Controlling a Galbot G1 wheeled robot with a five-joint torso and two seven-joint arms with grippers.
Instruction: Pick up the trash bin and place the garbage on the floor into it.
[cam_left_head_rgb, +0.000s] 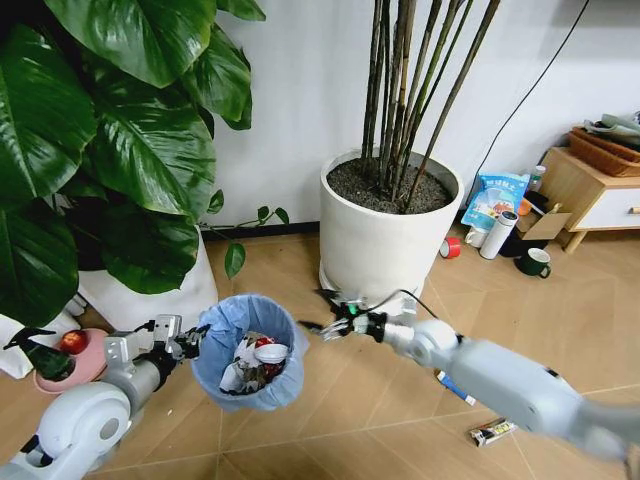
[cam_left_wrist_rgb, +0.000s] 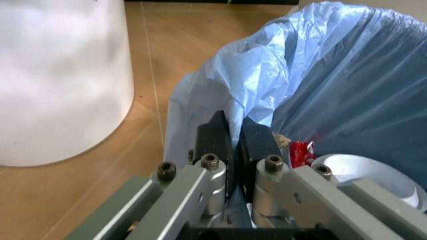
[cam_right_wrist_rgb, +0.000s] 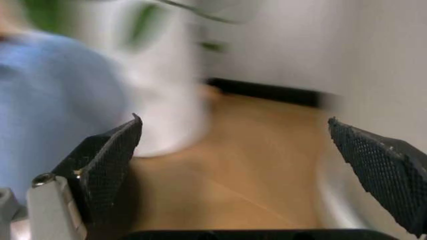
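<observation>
The trash bin (cam_left_head_rgb: 249, 351), lined with a crinkled light-blue bag, hangs above the floor (cam_left_head_rgb: 400, 420). My left gripper (cam_left_head_rgb: 192, 341) is shut on its rim, and the left wrist view shows the black fingers (cam_left_wrist_rgb: 215, 137) pinching the bag (cam_left_wrist_rgb: 280, 70). Inside the bin lie white tissues, a red can (cam_left_wrist_rgb: 301, 151) and a white lid (cam_left_wrist_rgb: 363, 177). My right gripper (cam_left_head_rgb: 322, 312) is open and empty just right of the bin, its pads (cam_right_wrist_rgb: 110, 155) spread wide. A small tube (cam_left_head_rgb: 493, 431) and a blue-white wrapper (cam_left_head_rgb: 455, 388) lie on the floor under the right arm.
A large white planter (cam_left_head_rgb: 385, 225) stands behind the right gripper; another white pot (cam_left_head_rgb: 150, 290) with big leaves is at left. A pink dish (cam_left_head_rgb: 68, 362) sits at far left. A blue bag (cam_left_head_rgb: 494, 200), bottle, mug (cam_left_head_rgb: 533, 262) and wooden cabinet (cam_left_head_rgb: 590, 190) are at right.
</observation>
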